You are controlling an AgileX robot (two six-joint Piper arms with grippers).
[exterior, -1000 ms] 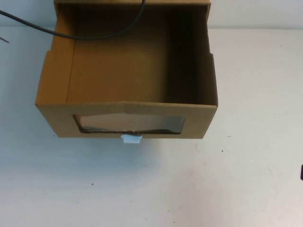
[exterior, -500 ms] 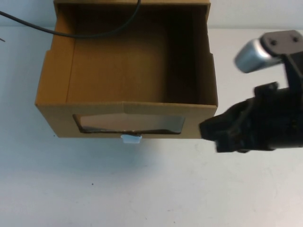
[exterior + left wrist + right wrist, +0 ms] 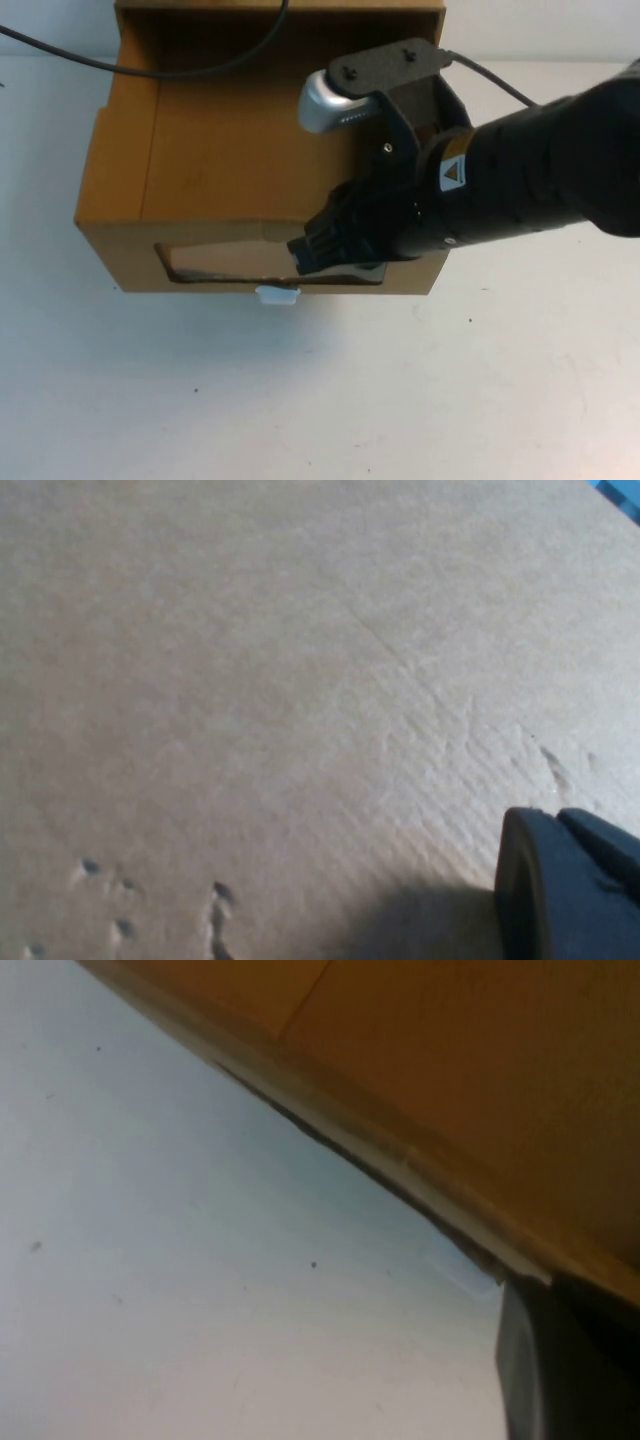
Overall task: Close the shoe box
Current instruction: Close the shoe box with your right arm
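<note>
The shoe box (image 3: 210,160) is brown cardboard and stands pulled open on the white table, its inside bare. Its front panel has a clear window (image 3: 230,262) with a small white tab (image 3: 277,294) below it. My right gripper (image 3: 318,250) reaches in from the right and hangs over the right part of the front panel, just above the window. In the right wrist view the right gripper (image 3: 570,1360) sits beside the box's lower edge (image 3: 420,1175). My left gripper (image 3: 565,885) is out of the high view; its wrist view shows it close against brown cardboard (image 3: 250,680).
A black cable (image 3: 200,68) hangs across the back of the box. White tabletop (image 3: 400,400) stretches in front of the box and to both sides. The right arm's black body (image 3: 530,170) covers the box's right wall and the table beside it.
The right arm has swung in from the right edge to above the box's front panel. The box has not moved.
</note>
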